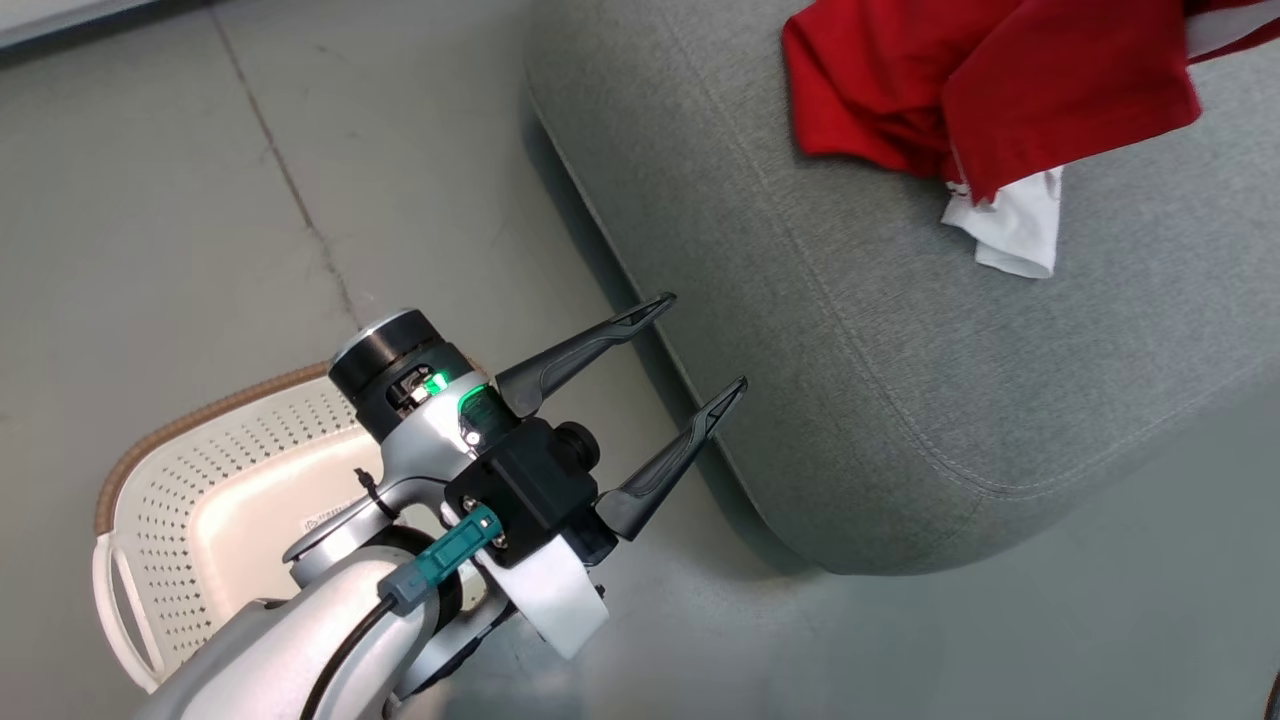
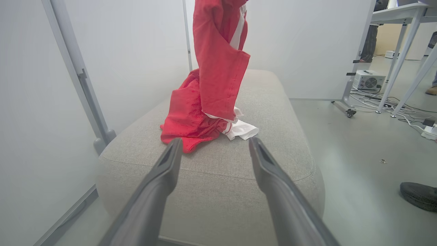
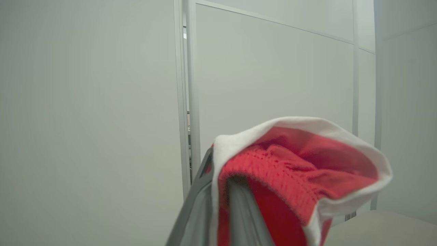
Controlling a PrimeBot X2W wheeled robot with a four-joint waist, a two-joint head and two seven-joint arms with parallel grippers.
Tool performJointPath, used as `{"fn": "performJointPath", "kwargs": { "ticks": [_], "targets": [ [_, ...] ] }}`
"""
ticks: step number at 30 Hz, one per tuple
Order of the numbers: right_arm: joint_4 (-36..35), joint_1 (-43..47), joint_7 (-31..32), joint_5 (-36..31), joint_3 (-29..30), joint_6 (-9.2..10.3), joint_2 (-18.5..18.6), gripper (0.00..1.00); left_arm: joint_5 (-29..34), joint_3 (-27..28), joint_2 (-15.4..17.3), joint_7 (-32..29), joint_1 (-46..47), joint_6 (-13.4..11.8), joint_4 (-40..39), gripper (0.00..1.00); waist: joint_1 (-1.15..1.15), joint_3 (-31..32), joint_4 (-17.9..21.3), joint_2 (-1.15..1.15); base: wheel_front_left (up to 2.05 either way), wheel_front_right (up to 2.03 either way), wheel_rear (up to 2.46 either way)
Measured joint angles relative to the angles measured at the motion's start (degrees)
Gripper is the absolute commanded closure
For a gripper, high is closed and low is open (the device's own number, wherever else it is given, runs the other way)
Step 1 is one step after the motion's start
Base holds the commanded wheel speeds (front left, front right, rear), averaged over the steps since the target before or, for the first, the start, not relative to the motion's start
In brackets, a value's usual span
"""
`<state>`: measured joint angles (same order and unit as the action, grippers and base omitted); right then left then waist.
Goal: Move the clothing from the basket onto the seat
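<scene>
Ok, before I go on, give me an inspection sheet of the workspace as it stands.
Surface: grey seat, floor beside it.
Job's things: red clothing heaped on the seat; one white-trimmed garment hangs from above onto the heap; basket on the floor, no clothing seen in its visible part.
Clutter: nothing seen.
Grippers: left gripper open, holding nothing, by the seat's edge; right gripper shut on the white-trimmed garment.
Cables: white cables on the floor by the table legs.
Surroundings: white panels, white box, a person's shoe.
</scene>
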<state>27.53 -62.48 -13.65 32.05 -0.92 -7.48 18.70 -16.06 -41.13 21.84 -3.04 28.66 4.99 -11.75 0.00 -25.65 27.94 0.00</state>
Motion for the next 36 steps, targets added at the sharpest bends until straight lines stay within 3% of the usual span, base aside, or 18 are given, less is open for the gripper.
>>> {"fn": "performJointPath", "kwargs": {
  "ticks": [8,15,20,21,22,23,36],
  "targets": [
    [13.1,-7.1,-1.0,-0.6,2.9,0.0,4.6,1.0,1.5,-1.6,0.5,-2.0,5.2,1.0,-2.0,0.0,0.0,-7.4,-3.4,0.0,0.0,0.0,0.0],
    [25.5,-7.2,-1.2,-0.7,3.3,0.0,4.1,1.0,2.5,-2.2,1.5,-3.0,8.1,1.3,-3.0,0.0,0.0,-14.4,-5.8,0.0,0.0,0.0,0.0],
    [28.4,-4.4,-1.2,-0.7,4.4,-0.01,3.0,1.0,2.7,-2.3,2.1,-2.9,8.8,1.5,-3.5,0.0,0.0,-17.5,-7.1,0.0,0.0,0.0,0.0],
    [28.8,-4.0,-1.3,-1.1,4.5,-0.01,3.0,0.85,2.7,-2.3,2.3,-2.9,8.8,1.5,-3.5,0.0,0.0,-17.8,-7.3,0.0,0.0,0.0,0.0],
    [28.9,-3.6,-1.3,-1.5,4.7,-0.01,3.0,0.54,2.7,-2.3,2.4,-2.9,8.8,1.5,-3.5,0.0,0.0,-18.0,-7.4,0.0,0.0,0.0,0.0],
    [28.7,-3.4,-1.3,-1.6,5.4,0.0,2.7,0.0,2.8,-2.3,2.5,-2.9,8.8,1.5,-3.5,0.0,0.0,-18.0,-7.4,0.0,0.0,0.0,0.0],
    [25.6,6.2,-1.3,-7.2,7.0,-0.01,0.8,0.0,1.3,-3.5,1.2,0.9,6.0,0.4,0.0,0.0,0.0,-9.6,-6.9,0.0,0.0,0.0,0.0]
  ]
}}
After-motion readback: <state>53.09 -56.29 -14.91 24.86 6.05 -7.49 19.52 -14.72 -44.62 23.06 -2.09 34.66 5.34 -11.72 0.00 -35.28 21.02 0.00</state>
